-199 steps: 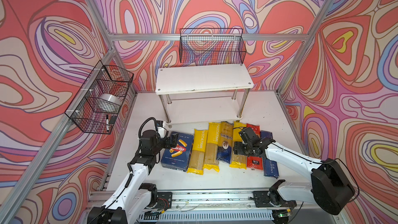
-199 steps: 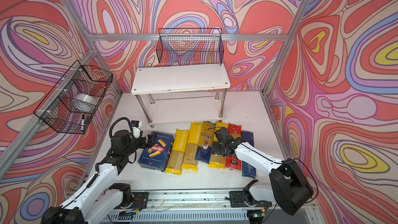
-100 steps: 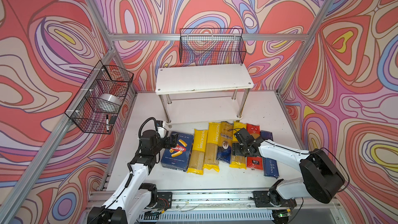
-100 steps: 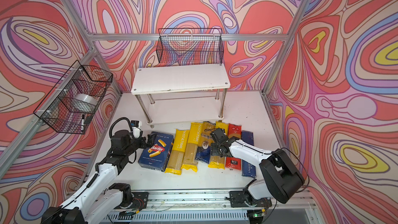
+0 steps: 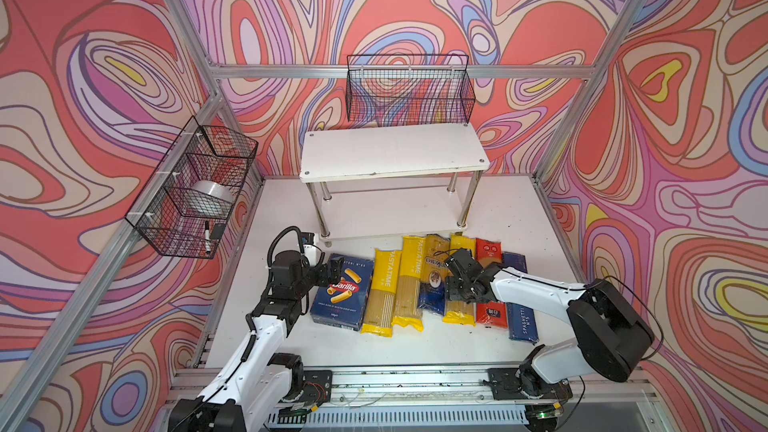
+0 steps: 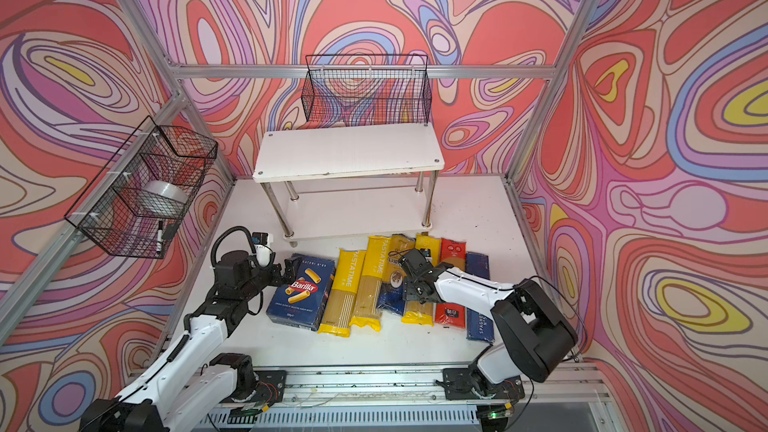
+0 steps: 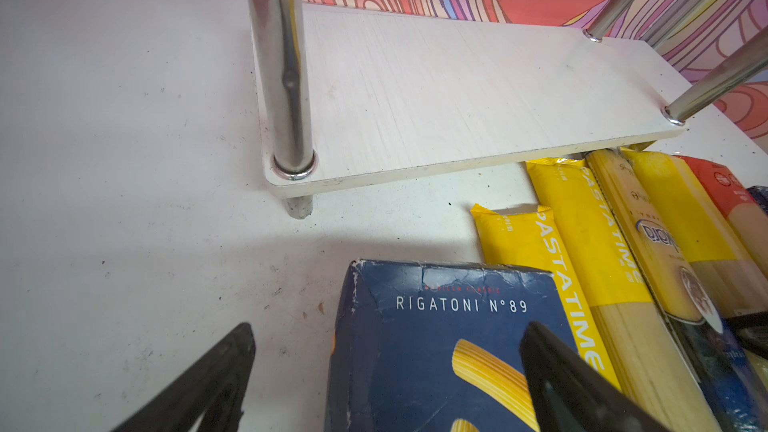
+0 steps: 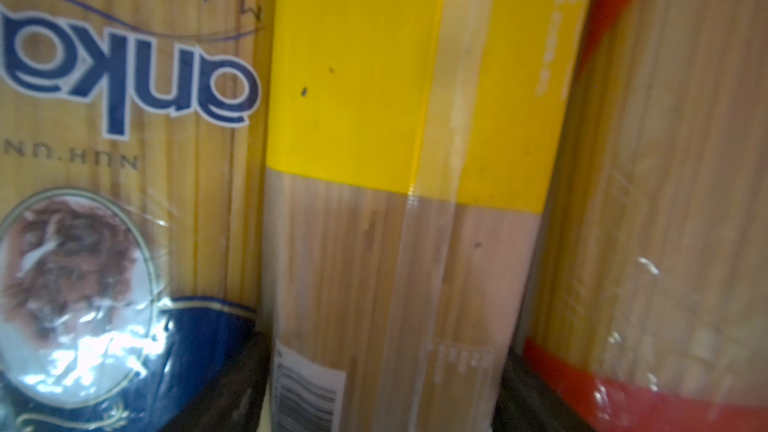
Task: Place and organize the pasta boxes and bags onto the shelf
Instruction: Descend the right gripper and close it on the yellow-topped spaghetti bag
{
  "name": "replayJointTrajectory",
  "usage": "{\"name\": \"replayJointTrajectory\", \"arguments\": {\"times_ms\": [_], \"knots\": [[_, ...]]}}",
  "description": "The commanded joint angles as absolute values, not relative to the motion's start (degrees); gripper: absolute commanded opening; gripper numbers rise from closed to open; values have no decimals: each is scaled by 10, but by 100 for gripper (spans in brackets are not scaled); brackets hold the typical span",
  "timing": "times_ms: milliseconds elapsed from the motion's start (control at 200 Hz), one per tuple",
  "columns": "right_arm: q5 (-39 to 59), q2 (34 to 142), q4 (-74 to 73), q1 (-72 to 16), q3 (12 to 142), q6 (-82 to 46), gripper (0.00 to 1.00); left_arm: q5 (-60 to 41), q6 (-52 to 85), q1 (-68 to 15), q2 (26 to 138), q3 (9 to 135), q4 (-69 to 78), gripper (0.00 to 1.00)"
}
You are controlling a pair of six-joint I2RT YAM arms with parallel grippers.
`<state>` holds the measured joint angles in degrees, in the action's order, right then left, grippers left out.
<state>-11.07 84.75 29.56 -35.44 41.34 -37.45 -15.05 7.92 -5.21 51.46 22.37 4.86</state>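
The right tool (image 8: 384, 371) stands wide astride a yellow spaghetti pack (image 8: 374, 76), between the ankara bag (image 8: 124, 118) and the red bag (image 8: 665, 180). The left tool (image 7: 388, 328) gapes wide over an edge of the rigatoni box (image 7: 415, 367). All packs lie on the bench (image 5: 415, 347), just before the shelf (image 5: 390, 155)

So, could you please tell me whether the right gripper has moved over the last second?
Yes: the right gripper has come down a little and turned slightly, without shifting sideways.
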Motion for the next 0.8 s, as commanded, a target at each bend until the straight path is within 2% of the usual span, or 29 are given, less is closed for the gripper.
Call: {"name": "replayJointTrajectory", "arguments": {"times_ms": [0, 386, 796], "knots": [[-118, 852, 309, -359, 400, -392, 81, -146, 75, -54, 516, 237, 38, 100], [-106, 854, 273, -360, 367, -406, 79, -146, 75, -54, 516, 237, 38, 100], [-102, 829, 256, -360, 344, -420, 63, -149, 75, -54, 516, 237, 38, 100]]}}
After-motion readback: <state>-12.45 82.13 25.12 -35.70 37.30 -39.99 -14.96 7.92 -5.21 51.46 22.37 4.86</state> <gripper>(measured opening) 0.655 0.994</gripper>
